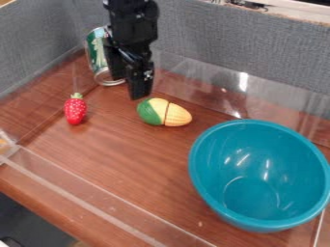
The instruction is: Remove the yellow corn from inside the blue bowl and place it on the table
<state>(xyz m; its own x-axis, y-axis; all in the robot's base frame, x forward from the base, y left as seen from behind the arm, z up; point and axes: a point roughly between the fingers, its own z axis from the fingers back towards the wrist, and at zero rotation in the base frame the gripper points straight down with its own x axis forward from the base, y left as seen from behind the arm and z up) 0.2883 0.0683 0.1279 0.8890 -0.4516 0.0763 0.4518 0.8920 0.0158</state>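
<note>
Camera view: gripper (125,85) pointing down, jaws spread, nothing between them, hanging above table (116,164) just left of and behind yellow corn (165,113). Corn lying on tabletop, green end toward left, outside blue bowl (261,174), near its upper-left rim but apart. Bowl upright at right front. Red strawberry (76,109) left of corn. Green tin can (102,53) on its side behind gripper.

The big round teal-blue plastic bowl (261,175) is smooth and shiny. The reddish-brown wooden bench (123,159) is glossy, with clear see-through plastic walls (91,198). The small yellow plastic corn (164,113) looks smooth. The green tin can (100,50) has shiny metal.
</note>
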